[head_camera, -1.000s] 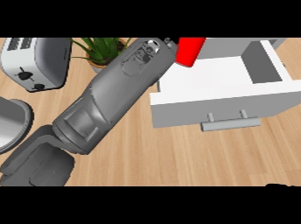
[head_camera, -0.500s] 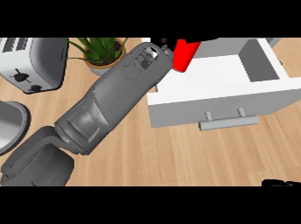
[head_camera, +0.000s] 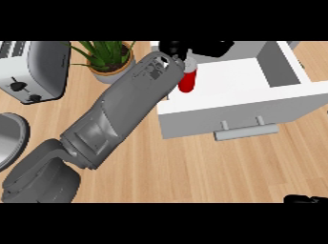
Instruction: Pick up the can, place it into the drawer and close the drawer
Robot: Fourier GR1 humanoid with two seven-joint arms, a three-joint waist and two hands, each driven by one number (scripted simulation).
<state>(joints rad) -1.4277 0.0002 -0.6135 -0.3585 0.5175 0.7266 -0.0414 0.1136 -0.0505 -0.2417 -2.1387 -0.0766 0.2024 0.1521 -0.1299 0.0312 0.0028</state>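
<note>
open drawer (head_camera: 230, 88) interior beside can (head_camera: 187, 82)

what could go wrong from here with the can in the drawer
The left hand holds the red can inside the open drawer near its left wall, so on release it might catch that wall or tip over. The forearm also crosses close to the potted plant and could brush it when pulling back.
</note>
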